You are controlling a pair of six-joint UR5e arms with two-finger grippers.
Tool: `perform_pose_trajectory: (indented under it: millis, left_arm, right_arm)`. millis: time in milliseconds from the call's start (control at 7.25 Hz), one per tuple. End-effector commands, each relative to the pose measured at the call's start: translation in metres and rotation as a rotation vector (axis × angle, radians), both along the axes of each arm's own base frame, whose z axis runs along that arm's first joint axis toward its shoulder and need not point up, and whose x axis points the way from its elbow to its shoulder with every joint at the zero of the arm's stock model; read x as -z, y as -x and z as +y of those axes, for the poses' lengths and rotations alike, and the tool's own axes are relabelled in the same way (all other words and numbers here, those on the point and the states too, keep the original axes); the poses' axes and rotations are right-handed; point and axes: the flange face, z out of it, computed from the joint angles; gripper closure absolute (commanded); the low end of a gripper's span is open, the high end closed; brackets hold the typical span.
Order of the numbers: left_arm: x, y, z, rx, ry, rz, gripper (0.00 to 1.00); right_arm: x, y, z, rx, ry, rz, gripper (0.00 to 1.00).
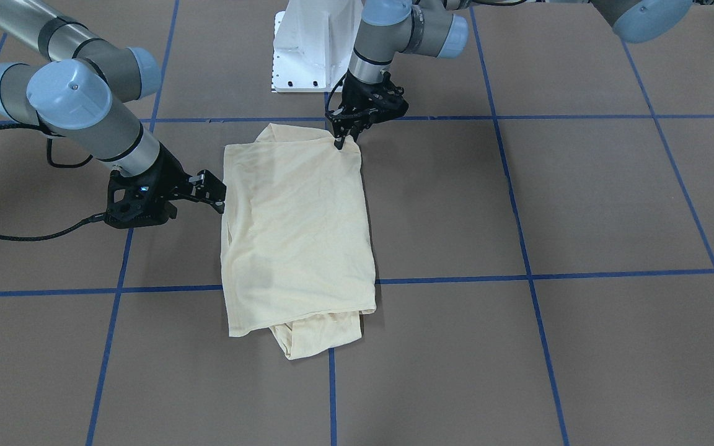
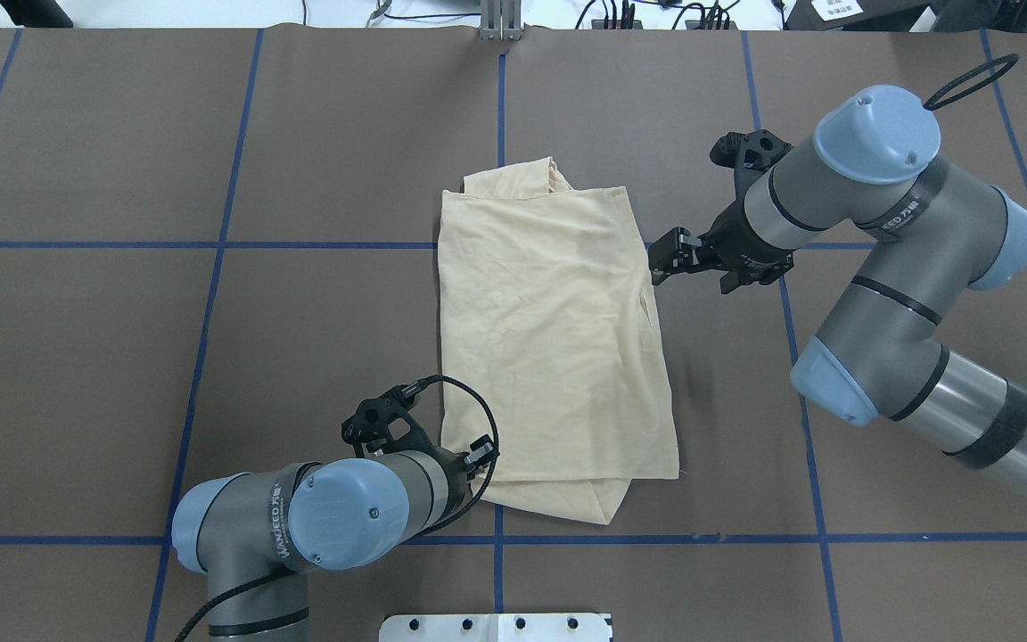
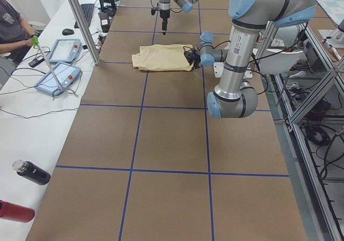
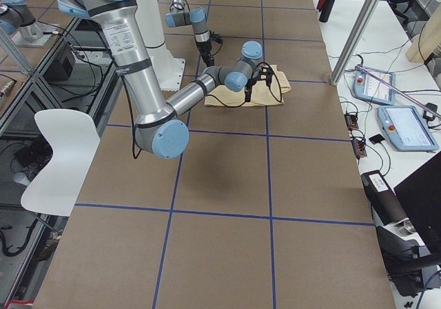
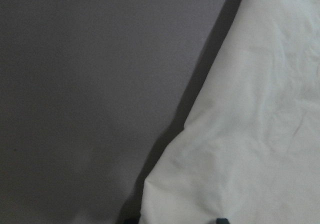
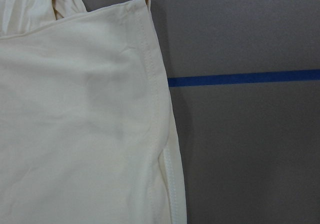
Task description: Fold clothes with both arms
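T-shirt (image 2: 558,348) at centre of table (image 2: 121,357), folded to rectangle, layers poking out at 12 and 6. Right gripper (image 2: 659,260) open, empty, beside 2 o'clock edge. Left gripper (image 1: 339,144) at 7 o'clock corner, grip unreadable. Likely final half-fold remaining.

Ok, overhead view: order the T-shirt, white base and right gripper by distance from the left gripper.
From the left gripper:
1. T-shirt, right at its fingertips.
2. White base, at the view's bottom edge.
3. Right gripper, beyond the T-shirt, on the right.
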Motion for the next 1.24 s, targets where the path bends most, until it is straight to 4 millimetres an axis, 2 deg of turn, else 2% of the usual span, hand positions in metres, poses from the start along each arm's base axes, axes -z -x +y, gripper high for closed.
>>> perform_pose_trajectory:
  millis: [0,276,414,828,1103]
  left_arm:
    - [0.003,0.003,-0.001,0.003,0.003,0.005,1.00]
    - [0.017,0.017,-0.002,0.009,-0.004,0.039,1.00]
    - [0.025,0.026,-0.001,0.011,-0.008,0.060,1.00]
    - [0.027,0.029,-0.003,0.014,-0.009,0.065,1.00]
    - [0.010,0.028,-0.003,0.014,-0.005,0.041,1.00]
  right_arm:
    - [-0.002,0.000,0.000,-0.001,0.001,0.003,0.00]
    - [-0.003,0.000,0.005,-0.003,0.013,0.001,0.00]
    - [0.003,0.014,0.019,-0.036,0.098,-0.013,0.00]
    - [0.027,0.074,0.087,-0.178,0.331,-0.021,0.00]
    - [0.039,0.092,0.127,-0.219,0.402,0.001,0.00]
